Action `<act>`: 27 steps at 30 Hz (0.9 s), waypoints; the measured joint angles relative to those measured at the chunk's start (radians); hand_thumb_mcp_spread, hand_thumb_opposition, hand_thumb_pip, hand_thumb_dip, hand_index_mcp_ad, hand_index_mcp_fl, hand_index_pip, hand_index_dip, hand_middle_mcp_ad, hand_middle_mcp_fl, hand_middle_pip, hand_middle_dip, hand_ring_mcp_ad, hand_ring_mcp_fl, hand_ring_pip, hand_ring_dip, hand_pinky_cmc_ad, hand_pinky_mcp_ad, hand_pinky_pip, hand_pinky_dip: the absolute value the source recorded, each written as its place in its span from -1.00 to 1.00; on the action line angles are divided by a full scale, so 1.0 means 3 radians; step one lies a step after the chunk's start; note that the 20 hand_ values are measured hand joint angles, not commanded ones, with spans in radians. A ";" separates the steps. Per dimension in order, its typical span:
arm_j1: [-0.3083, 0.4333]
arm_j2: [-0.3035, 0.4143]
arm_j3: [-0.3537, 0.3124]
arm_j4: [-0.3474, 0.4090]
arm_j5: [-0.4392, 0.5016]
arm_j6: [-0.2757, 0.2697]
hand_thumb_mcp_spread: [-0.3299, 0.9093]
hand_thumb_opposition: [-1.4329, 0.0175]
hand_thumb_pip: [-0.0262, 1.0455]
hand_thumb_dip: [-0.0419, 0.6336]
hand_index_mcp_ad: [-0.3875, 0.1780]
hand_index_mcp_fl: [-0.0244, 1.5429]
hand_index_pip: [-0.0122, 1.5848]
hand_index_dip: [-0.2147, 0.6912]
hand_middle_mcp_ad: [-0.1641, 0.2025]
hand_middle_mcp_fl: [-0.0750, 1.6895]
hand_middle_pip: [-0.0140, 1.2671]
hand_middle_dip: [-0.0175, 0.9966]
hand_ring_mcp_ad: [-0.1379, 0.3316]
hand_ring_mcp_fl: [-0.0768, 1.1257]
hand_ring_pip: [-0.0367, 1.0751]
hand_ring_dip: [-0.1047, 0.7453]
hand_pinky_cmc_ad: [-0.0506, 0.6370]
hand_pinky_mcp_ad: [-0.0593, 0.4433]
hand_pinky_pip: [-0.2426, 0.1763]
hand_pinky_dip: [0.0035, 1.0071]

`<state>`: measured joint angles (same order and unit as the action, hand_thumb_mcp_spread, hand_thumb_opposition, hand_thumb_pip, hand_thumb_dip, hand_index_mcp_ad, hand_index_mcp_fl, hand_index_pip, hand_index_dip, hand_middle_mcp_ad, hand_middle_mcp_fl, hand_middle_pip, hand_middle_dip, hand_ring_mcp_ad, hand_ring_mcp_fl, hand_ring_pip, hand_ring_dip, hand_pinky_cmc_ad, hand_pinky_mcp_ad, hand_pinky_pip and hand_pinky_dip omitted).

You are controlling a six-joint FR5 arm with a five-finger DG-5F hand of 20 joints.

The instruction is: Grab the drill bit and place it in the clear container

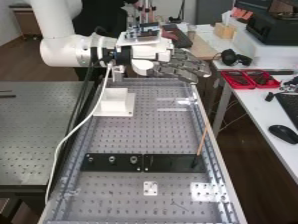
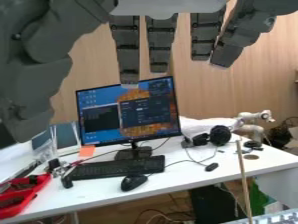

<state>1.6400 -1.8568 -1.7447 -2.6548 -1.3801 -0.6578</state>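
The hand (image 1: 179, 65) is over the tabletop's (image 1: 149, 137) far edge, fingers straight and spread, with nothing pinched between them; the high view blurs where they overlap. Glassy bands (image 1: 174, 104) between the tabletop's middle and right edge, towards the far end, may belong to the clear container, but its outline is hard to make out. A white block (image 1: 114, 102) is near the far left corner. Of two black strips (image 1: 100, 162) (image 1: 166, 163) across the nearer half, the right one bears a small dark piece (image 1: 195, 161) beside a thin tan stick (image 1: 202, 141); I cannot tell which piece is the drill bit.The hand (image 1: 179, 65) is over the tabletop's (image 1: 149, 137) far edge, its fingers straight and spread, with nothing pinched between them; in the high view they overlap and blur together. Glassy bands (image 1: 174, 104) between the tabletop's middle and right edge, towards the far end, may belong to the clear container, but its outline is hard to make out. A white block (image 1: 114, 102) is near the far left corner. Across the nearer half, a black strip (image 1: 166, 163) bears a small dark piece (image 1: 195, 161) at the foot of a thin tan stick (image 1: 202, 141); I cannot tell which piece is the drill bit.
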 joint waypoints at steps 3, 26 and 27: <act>0.0003 0.0001 0.0020 -0.0038 -0.0028 0.0012 -0.17 0.08 0.10 -0.57 0.18 -0.80 -0.48 0.10 0.17 -0.82 -0.79 -0.53 0.50 -0.86 -0.79 -0.63 -0.05 -0.18 -0.47 -0.28; 0.0006 0.0004 0.0114 -0.0123 -0.0044 -0.0033 -0.17 0.08 0.10 -0.58 0.18 -0.74 -0.48 0.10 0.17 -0.81 -0.79 -0.53 0.49 -0.86 -0.79 -0.63 -0.05 -0.16 -0.45 -0.28; 0.0005 0.0010 0.0117 -0.0127 -0.0045 -0.0047 -0.17 0.08 0.10 -0.58 0.18 -0.74 -0.48 0.10 0.17 -0.81 -0.79 -0.53 0.49 -0.86 -0.79 -0.63 -0.05 -0.15 -0.45 -0.28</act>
<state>1.6413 -1.8539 -1.7097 -2.6928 -1.3936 -0.6720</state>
